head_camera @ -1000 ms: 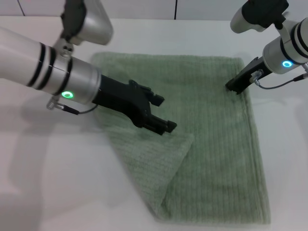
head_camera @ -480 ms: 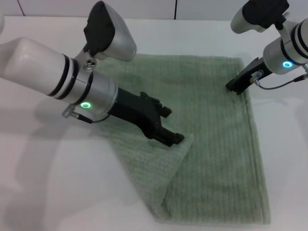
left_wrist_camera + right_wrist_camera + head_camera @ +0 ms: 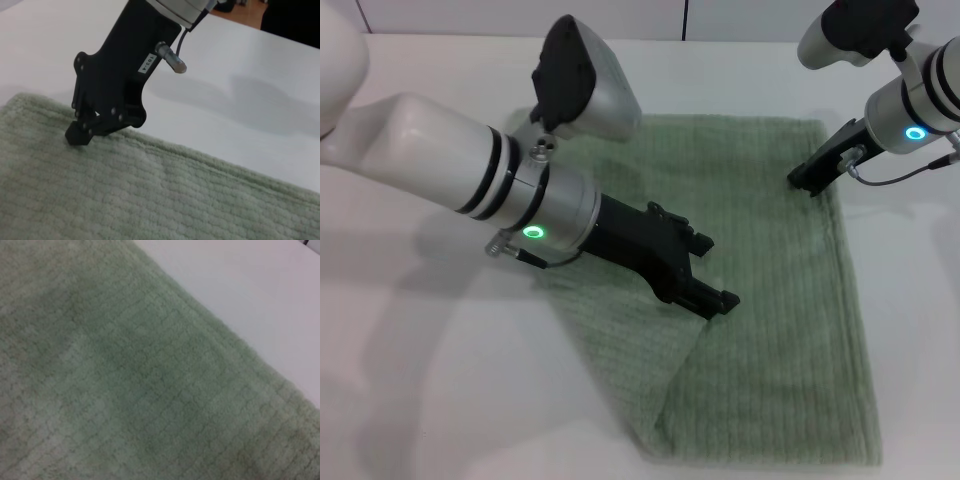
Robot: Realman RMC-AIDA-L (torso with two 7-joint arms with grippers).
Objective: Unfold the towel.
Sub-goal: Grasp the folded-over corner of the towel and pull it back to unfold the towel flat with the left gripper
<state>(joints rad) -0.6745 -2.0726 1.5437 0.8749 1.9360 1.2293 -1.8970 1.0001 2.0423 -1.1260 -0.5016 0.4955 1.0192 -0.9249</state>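
The pale green towel lies on the white table with its front left part folded over as a triangular flap. My left gripper is open and low over the flap's corner near the towel's middle; the corner itself is hidden under it. My right gripper is shut, its tip pressed down on the towel near the far right edge. The left wrist view shows this tip resting on the towel just inside its hem. The right wrist view is filled by the towel and its edge.
The white table extends to the left and front of the towel. The left arm's thick forearm crosses above the towel's far left corner. A wall edge runs along the back.
My left arm has moved right and toward the front, bringing the open gripper from beside the flap to over its corner. The right gripper and the towel have stayed still.
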